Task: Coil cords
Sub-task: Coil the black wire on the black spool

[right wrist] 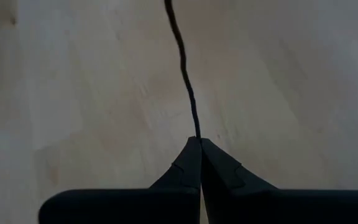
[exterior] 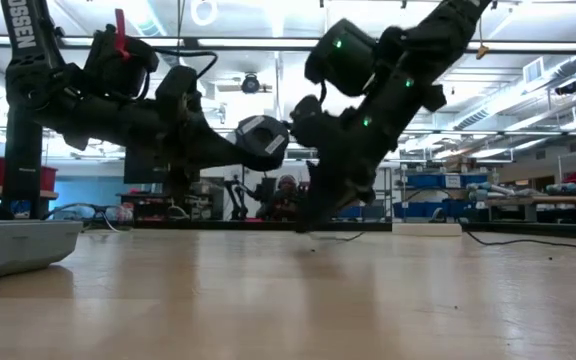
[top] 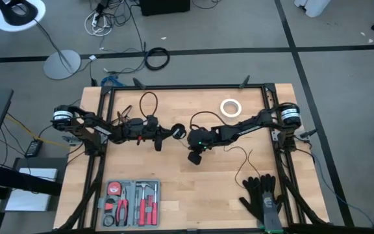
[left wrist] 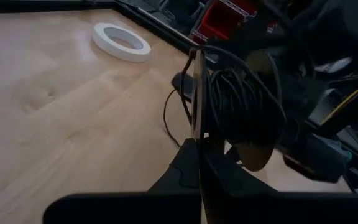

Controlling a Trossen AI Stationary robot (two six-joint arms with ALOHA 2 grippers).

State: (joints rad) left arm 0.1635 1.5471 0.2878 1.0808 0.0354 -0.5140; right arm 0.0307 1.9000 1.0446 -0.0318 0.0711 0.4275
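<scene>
The left gripper [left wrist: 199,149] is pinched tight on a round spool [left wrist: 250,112] with the black cord [left wrist: 229,93] wound round it. It holds the spool up over the middle of the table [top: 193,195], just beside the right arm. I think it holds the spool high so that more cord can go on without rubbing the wood.

The right gripper [right wrist: 199,146] is pinched tight too, and it has the thin cord [right wrist: 185,68] between its fingertips. It hangs low over the middle of the table, just right of the left gripper. From its tips the cord runs straight out over the wood. I think it holds the cord like that to keep it tight and to lead it to the spool.

Some loose cord [top: 242,159] lies on the table to the right of the right gripper, in a wavy line going near. It is not coiled yet, so the job looks part done.

Other things lie well apart from the grippers. A tool tray [top: 132,201] sits at the near left. Black gloves [top: 261,195] lie at the near right. A white tape ring [top: 230,108] lies at the far right.
</scene>
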